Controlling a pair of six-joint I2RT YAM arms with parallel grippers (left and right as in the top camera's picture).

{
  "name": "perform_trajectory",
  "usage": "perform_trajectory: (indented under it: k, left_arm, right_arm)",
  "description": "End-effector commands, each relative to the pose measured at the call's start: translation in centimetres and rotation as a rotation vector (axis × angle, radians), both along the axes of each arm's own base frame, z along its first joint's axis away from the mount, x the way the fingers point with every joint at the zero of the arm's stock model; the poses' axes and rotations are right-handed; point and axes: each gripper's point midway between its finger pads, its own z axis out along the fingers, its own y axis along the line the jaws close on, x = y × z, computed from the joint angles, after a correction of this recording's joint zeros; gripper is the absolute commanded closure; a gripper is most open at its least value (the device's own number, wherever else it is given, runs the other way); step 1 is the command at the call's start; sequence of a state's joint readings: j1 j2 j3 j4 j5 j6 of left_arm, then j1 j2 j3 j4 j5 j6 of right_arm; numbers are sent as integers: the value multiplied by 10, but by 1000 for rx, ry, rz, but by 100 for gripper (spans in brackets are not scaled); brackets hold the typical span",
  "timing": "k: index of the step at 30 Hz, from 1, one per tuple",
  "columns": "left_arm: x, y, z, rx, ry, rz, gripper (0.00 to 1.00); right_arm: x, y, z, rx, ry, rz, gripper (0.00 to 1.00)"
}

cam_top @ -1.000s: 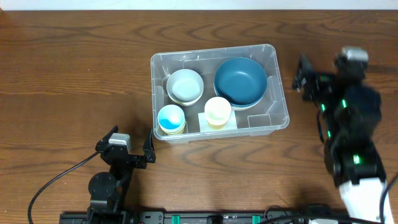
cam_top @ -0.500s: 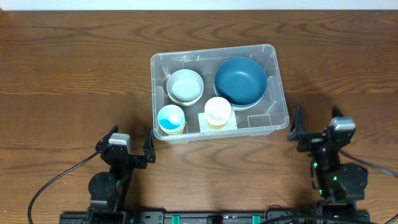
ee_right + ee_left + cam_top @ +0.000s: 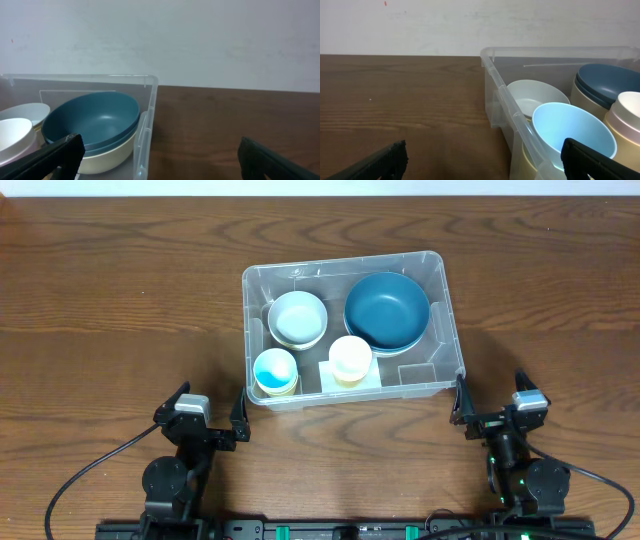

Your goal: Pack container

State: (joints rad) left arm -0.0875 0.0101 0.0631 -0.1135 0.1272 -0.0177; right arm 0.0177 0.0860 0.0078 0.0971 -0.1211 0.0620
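container: you have the clear bin [image 3: 425,366] upright on the table, a little right of centre, long side running left-right and slightly skewed.
far right inside: dark blue bowl [image 3: 387,310], open side up; the right wrist view shows it nested in another bowl with a cream outside.
far left inside: pale bowl [image 3: 297,319], open side up, just beside the blue one.
near left inside: blue cup [image 3: 275,371], blue inside, cream outside, in the corner.
near middle inside: cream cup [image 3: 350,359], standing on the label.
label: pale sheet [image 3: 372,380] on the base, showing to the right of the cream cup.
left gripper: [image 3: 214,398] released, jaws wide, nothing between them. It is raised above the table at the near edge, near-left of the bin. Its right finger is just beside the near-left corner; you can't tell contact.
right gripper: [image 3: 489,392] released, jaws wide, nothing held. It sits near-right of the bin, left finger just beside the near-right corner; contact unclear.
table: dark wood grain [image 3: 120,300].
cable: black loop [image 3: 90,470] on the near left.
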Motion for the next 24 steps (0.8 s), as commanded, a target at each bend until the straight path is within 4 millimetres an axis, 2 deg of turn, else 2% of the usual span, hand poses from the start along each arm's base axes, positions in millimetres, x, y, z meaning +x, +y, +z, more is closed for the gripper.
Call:
perform_trajectory:
  k: [1,4,10,18,24]
  left_arm:
    - [1,2,-16,22,30,9,2]
    - [1,2,-16,22,30,9,2]
    - [1,2,-16,22,30,9,2]
    - [1,2,-16,22,30,9,2]
    - [1,2,-16,22,30,9,2]
  right_arm:
    - [-3,0,4,-58,-30,2,1]
    - [-5,0,1,-96,-26,1,1]
    - [-5,-1,-22,-156,61,1,1]
    - [-4,-11,-24,-159,72,-57,1]
    - [-4,-11,-23,-158,70,-60,1]
